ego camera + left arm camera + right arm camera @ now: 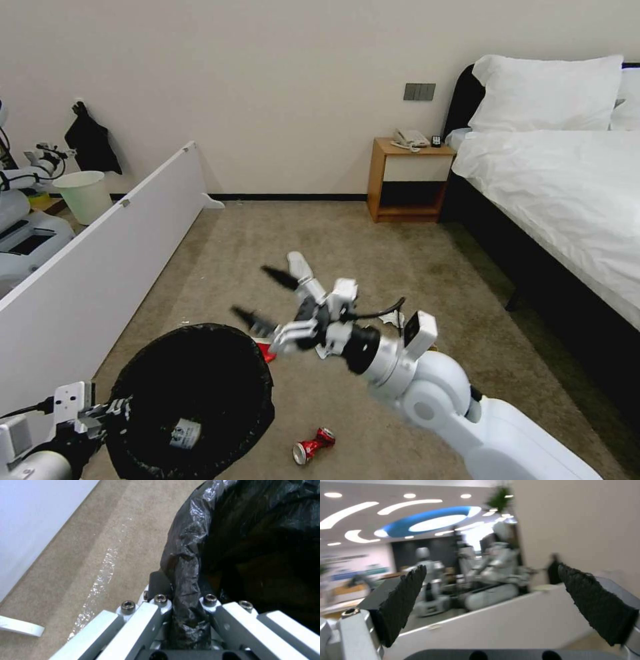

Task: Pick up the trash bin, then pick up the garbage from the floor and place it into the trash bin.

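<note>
The left tool (186, 620) is clenching the rim of the trash bin (193, 393), pinching the crinkly black liner and the wall beneath it, and is holding the bin off the floor near the white partition (100, 267). The liner is thin and slick, so it is likely sliding under the pads; the grip is safer on the stiff rim than on loose film. The bin looks light, with a small labelled item lying at its bottom.

The right tool (267, 300) is hanging released just beyond the bin's far rim, its jaws spread wide with nothing between them.

On the floor, the crushed red can (313, 445) is lying just beside the bin. It is probably light and stiff with dented, slippery metal; gripping across its flattened middle seems best. A red scrap (265, 351) and white tissue (392, 319) are lying under the right arm, both soft and easily crushed.
</note>
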Tool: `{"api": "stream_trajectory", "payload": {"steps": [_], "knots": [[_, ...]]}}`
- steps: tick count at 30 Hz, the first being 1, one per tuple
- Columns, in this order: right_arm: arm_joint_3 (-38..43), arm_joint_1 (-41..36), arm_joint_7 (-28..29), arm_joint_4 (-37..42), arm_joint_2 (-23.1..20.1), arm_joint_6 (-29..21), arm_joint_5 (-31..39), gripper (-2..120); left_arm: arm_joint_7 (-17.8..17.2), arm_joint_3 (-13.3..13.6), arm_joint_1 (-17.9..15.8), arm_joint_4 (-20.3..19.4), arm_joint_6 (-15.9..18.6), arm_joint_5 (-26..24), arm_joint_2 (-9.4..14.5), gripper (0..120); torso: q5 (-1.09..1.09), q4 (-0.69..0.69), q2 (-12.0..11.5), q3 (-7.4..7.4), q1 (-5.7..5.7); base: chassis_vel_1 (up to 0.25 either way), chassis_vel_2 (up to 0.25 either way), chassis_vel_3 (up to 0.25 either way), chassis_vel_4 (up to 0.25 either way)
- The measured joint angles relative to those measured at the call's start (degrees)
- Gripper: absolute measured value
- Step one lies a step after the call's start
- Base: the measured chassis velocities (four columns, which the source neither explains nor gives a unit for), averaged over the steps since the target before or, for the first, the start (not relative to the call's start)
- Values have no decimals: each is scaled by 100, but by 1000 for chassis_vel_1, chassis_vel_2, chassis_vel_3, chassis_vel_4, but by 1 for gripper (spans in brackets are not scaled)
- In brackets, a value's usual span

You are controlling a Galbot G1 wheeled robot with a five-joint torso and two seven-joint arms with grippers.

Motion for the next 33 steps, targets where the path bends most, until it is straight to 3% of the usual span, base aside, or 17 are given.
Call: {"api": "stream_trajectory", "payload": {"steps": [13, 19, 33], "knots": [[734, -772, 1058, -125, 141, -338, -270, 100, -5, -40, 14, 25, 0, -4, 17, 3, -1, 2, 0, 0, 0, 0, 0, 0, 0], [844, -1187, 1690, -570, 59, -609, -957, 100, -9, -61, 46, -12, 0, -2, 14, 3, 0, 0, 0, 0, 0, 0, 0, 0, 0], [630, -1865, 1203, -1310, 204, -531, -2444, 100, -15, -51, 124, -111, 0, 16, -12, 3, -1, 1, 0, 0, 0, 0, 0, 0, 0]]}}
